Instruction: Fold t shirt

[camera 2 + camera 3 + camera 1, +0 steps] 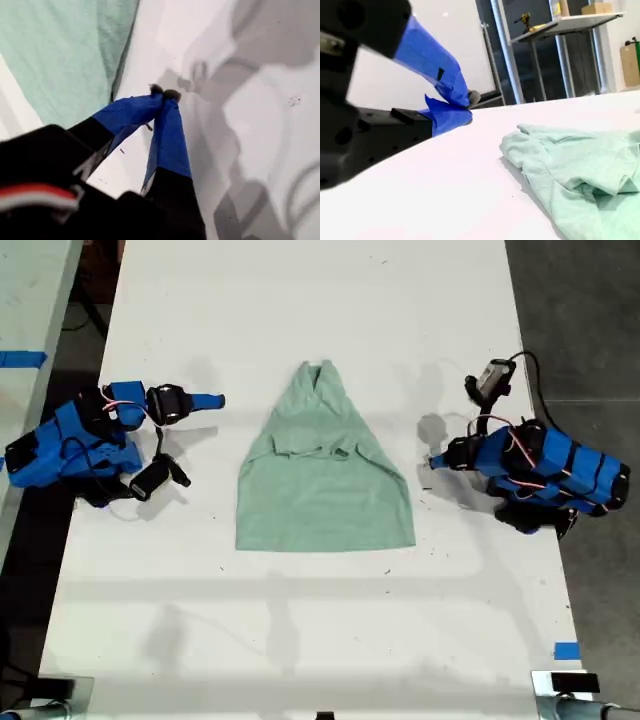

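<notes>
The pale mint-green t shirt (322, 480) lies in the middle of the white table (320, 640), bunched to a narrow point at the far end and spread wide at its near hem, with wrinkles across the middle. My first gripper (432, 462) is shut on nothing, just off the shirt's edge toward the exterior view's right; its blue fingertips (165, 92) point down at bare table beside the t shirt (60, 50). My second gripper (218, 400) lies low at the exterior view's left, shut and empty (467, 105), with the t shirt (580, 170) a short way off.
Both blue arms reach in from the table's sides in the exterior view. Blue tape marks (566, 650) sit near the table's near right corner in the exterior view. A second table edge with blue tape (20, 358) runs along the exterior view's left. Shelving (570, 20) stands beyond the table.
</notes>
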Robot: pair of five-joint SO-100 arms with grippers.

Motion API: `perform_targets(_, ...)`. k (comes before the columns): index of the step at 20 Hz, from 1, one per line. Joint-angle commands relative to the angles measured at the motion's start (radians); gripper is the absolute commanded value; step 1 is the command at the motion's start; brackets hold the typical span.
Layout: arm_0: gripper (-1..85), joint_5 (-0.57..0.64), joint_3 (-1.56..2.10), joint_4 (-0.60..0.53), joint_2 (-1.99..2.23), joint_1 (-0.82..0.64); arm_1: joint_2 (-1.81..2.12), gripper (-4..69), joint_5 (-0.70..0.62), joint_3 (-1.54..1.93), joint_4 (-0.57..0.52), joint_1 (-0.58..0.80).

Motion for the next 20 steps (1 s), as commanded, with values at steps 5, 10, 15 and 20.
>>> perform_targets(5, -0.3, -0.021, 0.04, 0.003, 0.011, -0.012, -0.552, -1.5, 0.216, -0.413, -0.097, -0.218)
perform_targets(10, -0.3, -0.021, 0.04, 0.003, 0.011, -0.009, -0.73, 17.0, 0.399, -0.276, -0.387, -0.433)
perform_targets(15, -0.3, -0.021, 0.04, 0.003, 0.011, -0.009, -0.824, 30.5, 0.399, -0.161, -0.611, -0.439)
perform_targets(20, -0.3, -0.021, 0.04, 0.003, 0.011, -0.009, -1.172, 25.3, 0.397, -0.264, -0.723, -0.436)
